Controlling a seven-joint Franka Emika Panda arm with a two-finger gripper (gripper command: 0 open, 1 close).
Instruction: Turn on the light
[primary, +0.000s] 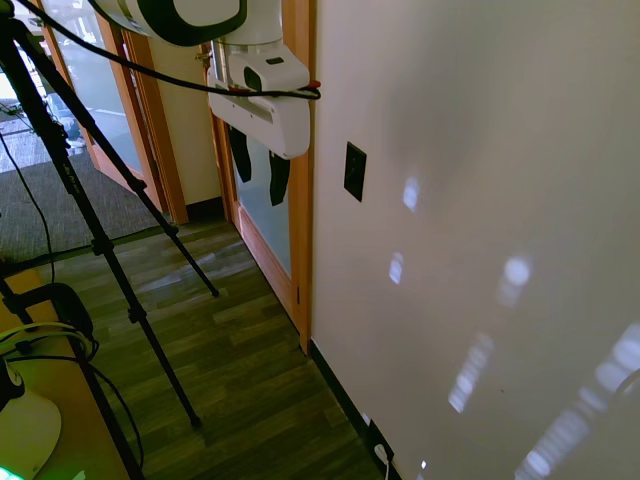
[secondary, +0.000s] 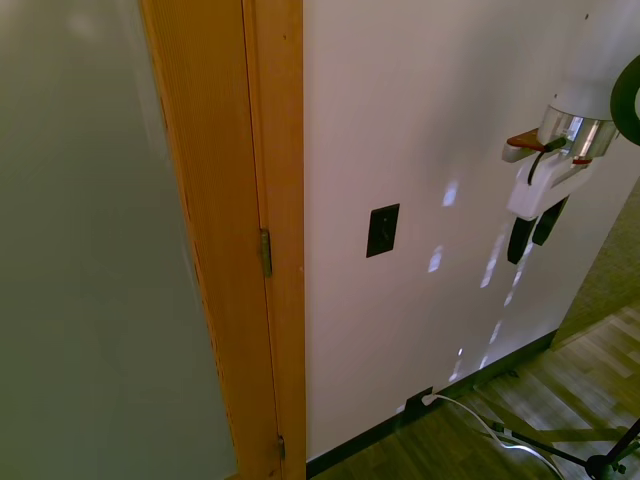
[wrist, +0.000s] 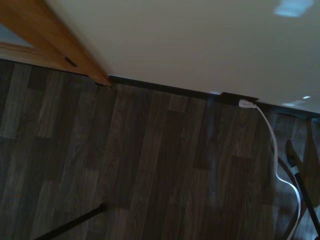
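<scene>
The white arm's two-finger gripper (primary: 259, 166) hangs in open air with its dark fingers (secondary: 518, 240) pointing down at the wood-plank floor (wrist: 150, 165), spread wide apart and holding nothing, and it's well clear of the cream wall (primary: 480, 150). The small black rectangular switch plate (primary: 354, 171) sits flat on that wall just past the orange wooden door frame (secondary: 270, 150), long axis upright, face turned out into the room; by my read it lies at about fingertip height, off to the side, so the coming move is a sideways reach toward the wall
</scene>
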